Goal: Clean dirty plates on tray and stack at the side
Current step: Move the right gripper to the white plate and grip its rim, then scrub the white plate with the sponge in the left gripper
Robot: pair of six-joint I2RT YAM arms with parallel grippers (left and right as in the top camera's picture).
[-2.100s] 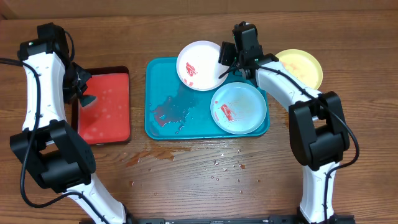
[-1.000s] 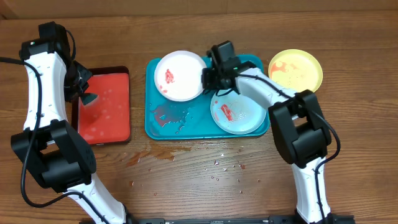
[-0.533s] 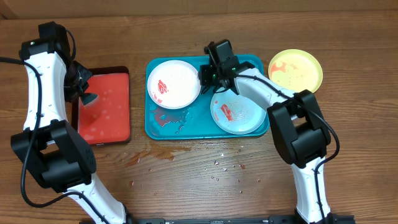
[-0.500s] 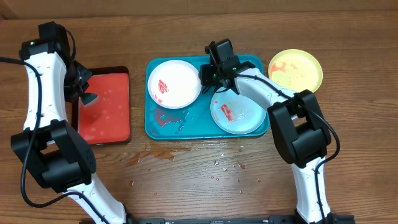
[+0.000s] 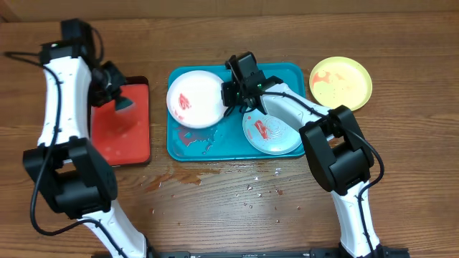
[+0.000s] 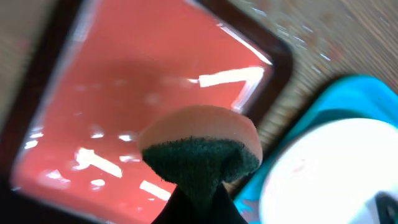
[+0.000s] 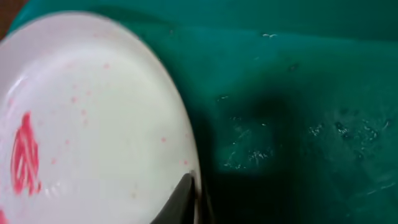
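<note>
Gripping a sponge (image 6: 199,146) in the closed left gripper (image 5: 117,93) and swinging it rightward over the red tray (image 5: 118,140), at about the same height as a second ago. Sliding the white plate (image 5: 192,100), still smeared red, onto the tray's left half, pinching its right rim in the clamped right gripper (image 5: 231,95). Leaving the pale teal plate (image 5: 276,132) on the tray's right half and the yellow-green plate (image 5: 341,80) out on the table (image 5: 401,179) beyond. Probably bringing plate and sponge together for a first wipe; nothing cleaned or stacked yet.
</note>
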